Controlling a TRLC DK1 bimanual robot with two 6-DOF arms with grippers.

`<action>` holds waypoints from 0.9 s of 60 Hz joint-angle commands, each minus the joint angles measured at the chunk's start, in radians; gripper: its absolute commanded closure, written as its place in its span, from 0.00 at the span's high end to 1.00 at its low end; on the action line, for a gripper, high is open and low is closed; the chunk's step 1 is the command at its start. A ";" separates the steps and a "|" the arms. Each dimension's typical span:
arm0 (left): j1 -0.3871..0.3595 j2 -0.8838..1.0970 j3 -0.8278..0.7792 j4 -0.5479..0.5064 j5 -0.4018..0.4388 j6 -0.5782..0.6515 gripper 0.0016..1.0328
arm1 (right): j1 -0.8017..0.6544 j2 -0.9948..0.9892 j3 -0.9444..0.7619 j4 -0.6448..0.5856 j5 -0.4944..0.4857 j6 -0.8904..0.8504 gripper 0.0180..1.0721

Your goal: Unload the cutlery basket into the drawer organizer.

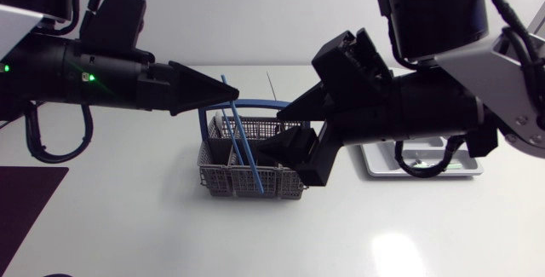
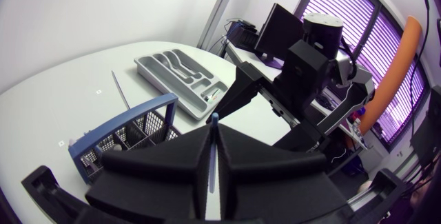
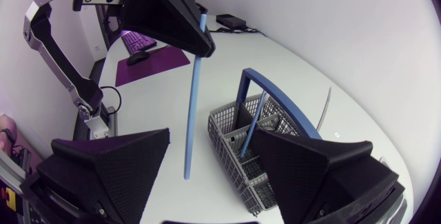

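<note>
Left gripper (image 1: 232,97) is pinched shut on the top end of a thin blue plastic stick (image 1: 248,147), dangling close by the grey mesh cutlery basket (image 1: 218,183). Right gripper (image 3: 210,141) is spread wide, gripping nothing.

Basket (image 1: 247,182) mid-table – organizer (image 1: 375,160) to its right; stick (image 3: 253,124) in basket, held stick (image 3: 192,114) above, in left tool (image 1: 234,96)

Cutlery basket (image 1: 220,181): grey mesh with an arched blue handle, upright on the table. Leaning blue stick (image 3: 253,126): stands slanted in one compartment. Held blue stick (image 1: 247,145): pinched at its top end in the left jaws, hanging near-vertical, lower tip free beside the basket. Drawer organizer (image 2: 146,67): pale grey, long slots, flat on the table, well apart from the basket. Thin grey rod (image 2: 121,91): stands nearly upright in the basket.
</note>
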State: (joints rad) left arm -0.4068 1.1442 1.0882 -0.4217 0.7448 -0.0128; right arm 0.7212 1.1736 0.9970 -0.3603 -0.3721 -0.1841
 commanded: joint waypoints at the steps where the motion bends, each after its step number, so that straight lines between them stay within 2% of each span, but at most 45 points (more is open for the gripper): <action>1: 0.006 0.034 0.042 -0.005 0.036 -0.039 0.03 | 0.007 0.027 0.031 -0.014 -0.022 0.026 0.82; 19: 0.006 0.088 0.091 -0.005 0.054 -0.078 0.03 | 0.007 0.087 0.023 -0.005 -0.059 0.034 0.52; 27: 0.006 0.098 0.093 -0.003 0.054 -0.085 0.03 | 0.007 0.104 0.022 0.003 -0.062 0.034 0.47; 29: 0.006 0.101 0.095 -0.003 0.054 -0.088 0.03 | 0.007 0.107 0.020 0.012 -0.064 0.034 0.43; 39: 0.008 0.106 0.096 -0.003 0.054 -0.093 0.03 | 0.007 0.112 0.022 0.017 -0.073 0.035 0.34; 46: 0.010 0.109 0.096 -0.003 0.054 -0.093 0.03 | 0.007 0.123 0.023 0.017 -0.082 0.035 0.23; 50: 0.011 0.111 0.098 -0.003 0.056 -0.093 0.03 | 0.009 0.123 0.020 0.017 -0.087 0.037 0.22; 54: 0.016 0.109 0.098 -0.003 0.062 -0.096 0.03 | 0.009 0.126 0.019 0.017 -0.090 0.044 0.15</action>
State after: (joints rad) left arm -0.4026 1.2404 1.1511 -0.4217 0.7864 -0.0818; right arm 0.7212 1.2819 1.0073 -0.3557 -0.4496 -0.1715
